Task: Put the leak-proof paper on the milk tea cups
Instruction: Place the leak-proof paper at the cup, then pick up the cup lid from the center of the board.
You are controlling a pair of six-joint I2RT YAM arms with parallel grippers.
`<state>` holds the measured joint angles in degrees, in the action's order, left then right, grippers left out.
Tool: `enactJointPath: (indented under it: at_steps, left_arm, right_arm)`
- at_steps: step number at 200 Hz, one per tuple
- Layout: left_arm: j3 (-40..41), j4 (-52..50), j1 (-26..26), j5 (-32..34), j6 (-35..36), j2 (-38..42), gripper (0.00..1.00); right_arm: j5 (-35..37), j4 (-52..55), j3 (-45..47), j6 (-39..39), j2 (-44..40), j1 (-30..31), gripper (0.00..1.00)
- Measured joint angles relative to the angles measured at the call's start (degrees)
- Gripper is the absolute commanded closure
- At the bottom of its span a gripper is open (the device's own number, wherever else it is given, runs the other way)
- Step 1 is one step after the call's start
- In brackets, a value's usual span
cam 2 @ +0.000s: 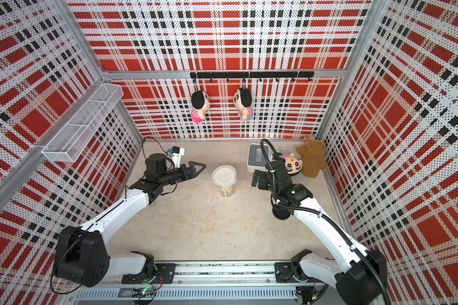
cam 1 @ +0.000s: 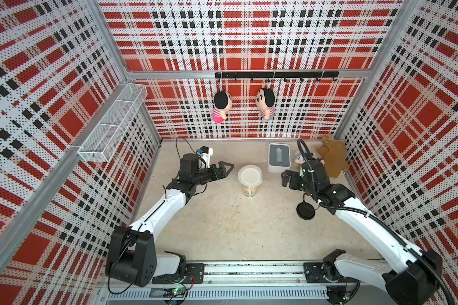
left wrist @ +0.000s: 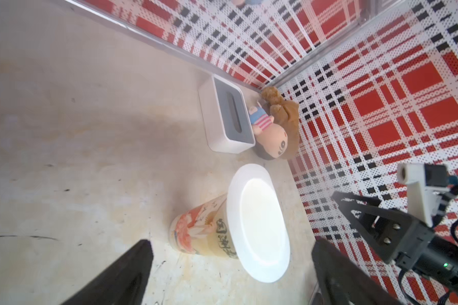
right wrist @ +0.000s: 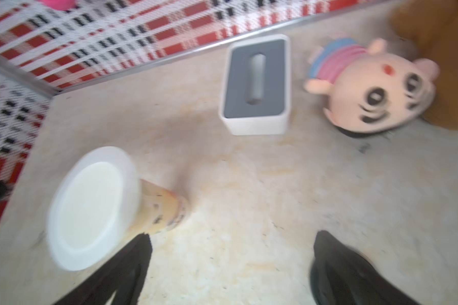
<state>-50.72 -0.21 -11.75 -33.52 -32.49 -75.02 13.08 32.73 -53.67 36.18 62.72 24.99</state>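
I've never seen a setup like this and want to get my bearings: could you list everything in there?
leak-proof paper: one, white, lying over the cup's rim
milk tea cup: one, beige print, upright mid-table
box: one, white with grey slotted top, back of table
round lid: one, black, on table, partly under right arm
striped doll: one, pink-faced, lying beside box
brown plush: one, back corner
hanging dolls: two, black-haired, on black hook rail
wire basket: one, white, on side wall
table: one, beige, scuffed
left hand: black, open, beside cup, apart from it
right hand: black, open, near box
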Motion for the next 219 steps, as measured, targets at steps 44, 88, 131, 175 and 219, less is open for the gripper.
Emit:
enactJointPath:
  at_steps: [44,88,131,175,219]
  left_arm:
    - [6.2,1.7,6.2,3.6,-1.4,6.6,0.02]
    - [15.6,10.8,16.3,-0.4,-9.1,9.5,0.02]
    - [12.8,6.8,16.1,3.6,-4.4,9.9,0.02]
    - [12.9,6.2,16.3,7.1,-2.8,13.4,0.02]
    - [12.9,5.5,16.5,7.0,-1.2,13.4,0.02]
  right_arm:
    - [0.7,7.1,12.8,5.8,1.6,-4.8,0.08]
    - [-0.8,6.5,15.7,7.3,7.2,-6.9,0.12]
    - [-2.2,4.3,16.7,7.5,9.1,-7.3,0.16]
    - [-3.8,3.0,17.8,7.6,10.2,-7.6,0.23]
    - [-3.5,2.9,17.7,7.2,10.9,-8.5,0.15]
